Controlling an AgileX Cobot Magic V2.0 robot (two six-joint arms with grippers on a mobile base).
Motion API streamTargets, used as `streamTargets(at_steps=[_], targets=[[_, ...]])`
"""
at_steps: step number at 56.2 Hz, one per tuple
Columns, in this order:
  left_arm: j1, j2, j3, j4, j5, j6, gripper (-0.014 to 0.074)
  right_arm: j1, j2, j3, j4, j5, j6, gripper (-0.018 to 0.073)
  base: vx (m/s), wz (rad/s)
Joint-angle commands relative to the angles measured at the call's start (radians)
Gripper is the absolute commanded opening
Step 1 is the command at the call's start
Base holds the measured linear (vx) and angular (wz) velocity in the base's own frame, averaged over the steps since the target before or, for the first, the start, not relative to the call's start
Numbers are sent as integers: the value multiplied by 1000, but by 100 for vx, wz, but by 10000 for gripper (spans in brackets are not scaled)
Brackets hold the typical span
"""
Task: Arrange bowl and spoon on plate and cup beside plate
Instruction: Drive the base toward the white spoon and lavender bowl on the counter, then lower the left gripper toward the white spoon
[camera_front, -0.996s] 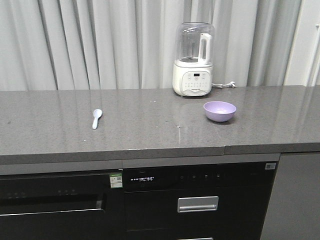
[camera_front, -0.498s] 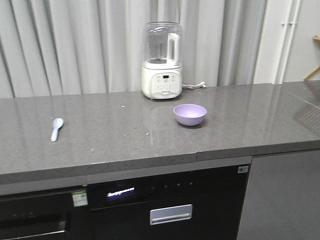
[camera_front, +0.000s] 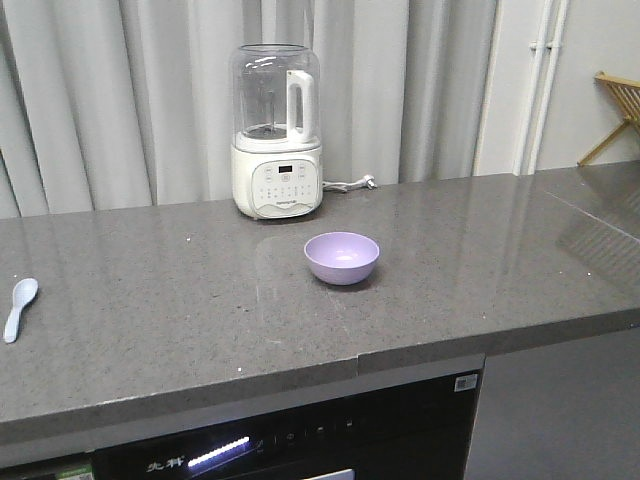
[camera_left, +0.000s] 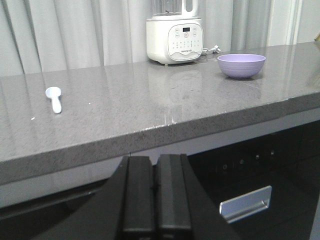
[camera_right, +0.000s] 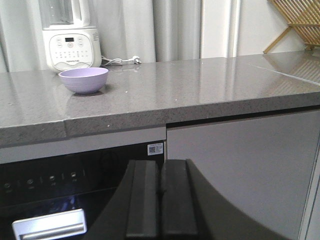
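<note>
— Left gripper (camera_left: 155, 197), how does it stand?
— Its two black fingers (camera_left: 137, 195) press flat together with nothing between them. It hangs in front of the counter (camera_left: 150, 115), below the edge, before the dark appliance fronts.
— And the right gripper (camera_right: 160, 200)?
— Same there. The fingers (camera_right: 177, 200) are closed on each other and empty, below the counter edge, before a dark panel and a grey cabinet door (camera_right: 240, 170).
— Where is the bowl (camera_front: 341, 257)?
— Upright on the counter, about mid-depth. It sits in front of the blender (camera_front: 276, 130) and a little to its right, apart from it. Its inside is plain lavender.
— The spoon (camera_front: 19, 306)?
— Far to the left, lying flat on the counter. Its scoop points toward the curtain (camera_front: 150, 100) and its handle toward the near edge. It is well apart from the bowl.
— Anything else up there?
— The blender stands at the back by the curtain, and its cord (camera_front: 350, 184) trails to the right along the counter. A wooden rack (camera_front: 618, 100) shows at the far right.
— Below?
— A lit display strip (camera_front: 220, 452) glows on the black front. The left wrist view shows a metal handle (camera_left: 245, 202).
</note>
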Motion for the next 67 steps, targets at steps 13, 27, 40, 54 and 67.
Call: streamTargets(at_steps=[13, 27, 40, 54, 67], targets=[[2, -7, -25, -7, -82, -1, -6, -4, -4, 3, -5, -83, -4, -8, 32, -6], [2, -7, -25, -7, -82, -1, -6, -4, -4, 3, -5, -83, -4, -8, 33, 11], [2, -7, -25, -7, -82, -1, -6, -4, -4, 3, -5, -83, -4, -8, 31, 40], [2, -7, -25, -7, -82, -1, -6, -3, -4, 3, -5, -83, -4, -8, 26, 40], [2, -7, -25, -7, -82, -1, -6, -3, -4, 3, -5, -83, -4, -8, 16, 18]])
